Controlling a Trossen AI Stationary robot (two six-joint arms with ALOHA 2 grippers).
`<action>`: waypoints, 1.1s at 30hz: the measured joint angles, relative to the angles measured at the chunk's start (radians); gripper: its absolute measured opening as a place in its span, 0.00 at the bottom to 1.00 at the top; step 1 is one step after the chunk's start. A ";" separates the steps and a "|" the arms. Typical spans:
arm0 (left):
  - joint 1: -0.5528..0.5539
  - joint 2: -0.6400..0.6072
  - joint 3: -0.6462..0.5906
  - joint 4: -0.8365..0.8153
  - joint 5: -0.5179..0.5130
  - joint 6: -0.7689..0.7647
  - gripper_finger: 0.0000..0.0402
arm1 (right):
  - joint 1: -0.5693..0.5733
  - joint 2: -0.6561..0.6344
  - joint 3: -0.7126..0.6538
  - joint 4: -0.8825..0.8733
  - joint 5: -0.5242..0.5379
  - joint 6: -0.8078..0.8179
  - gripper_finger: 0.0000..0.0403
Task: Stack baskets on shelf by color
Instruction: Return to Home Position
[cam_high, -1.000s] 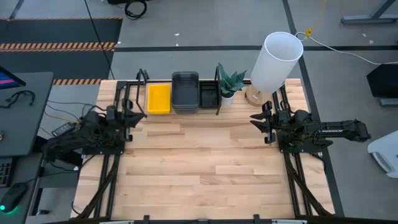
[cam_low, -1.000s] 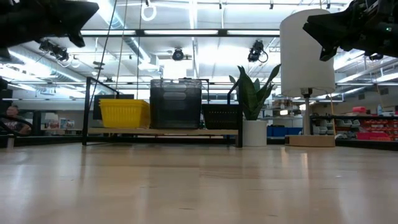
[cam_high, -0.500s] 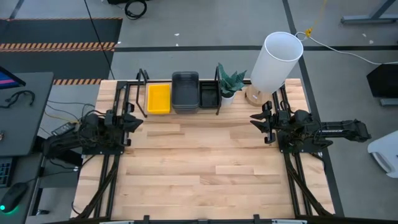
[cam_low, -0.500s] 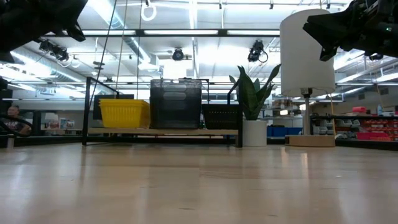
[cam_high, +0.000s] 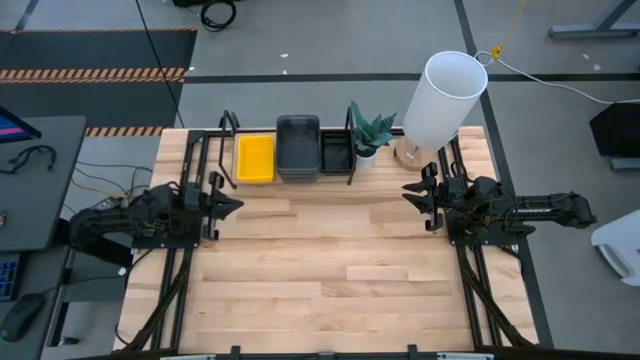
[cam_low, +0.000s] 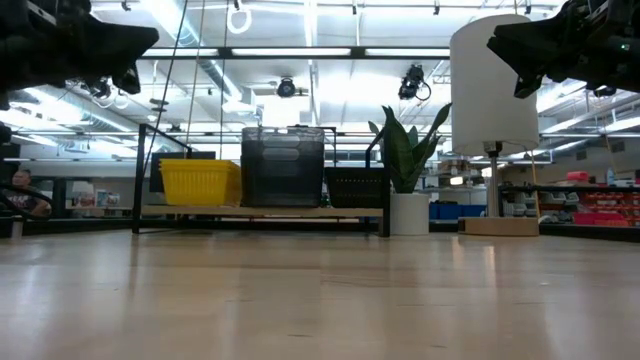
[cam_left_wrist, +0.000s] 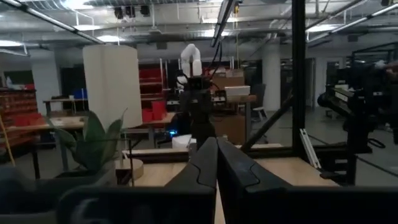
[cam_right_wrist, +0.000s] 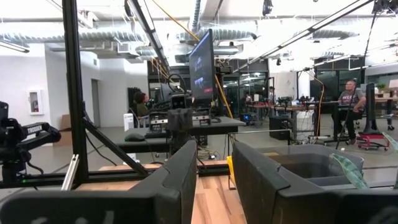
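Shelf (cam_low: 200, 211) holds baskets (cam_high: 298, 150) beyond left end effector (cam_high: 236, 205).

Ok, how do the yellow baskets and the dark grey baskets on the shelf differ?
Height: the yellow baskets stand low; the dark grey baskets rise well above them. Place: the yellow baskets sit toward the left-arm end of the shelf; the dark grey baskets sit in the middle, beside the black baskets. Both rest on the shelf, side by side.
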 joint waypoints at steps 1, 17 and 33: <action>-0.005 0.000 0.000 -0.012 -0.002 -0.001 0.02 | 0.000 0.000 0.000 0.000 0.000 0.000 0.27; -0.013 0.033 0.000 -0.220 -0.036 -0.105 0.03 | 0.000 0.000 0.000 0.000 0.000 0.000 0.27; -0.012 0.032 0.000 -0.213 -0.039 -0.086 0.06 | 0.000 0.000 0.000 0.000 0.000 0.000 0.27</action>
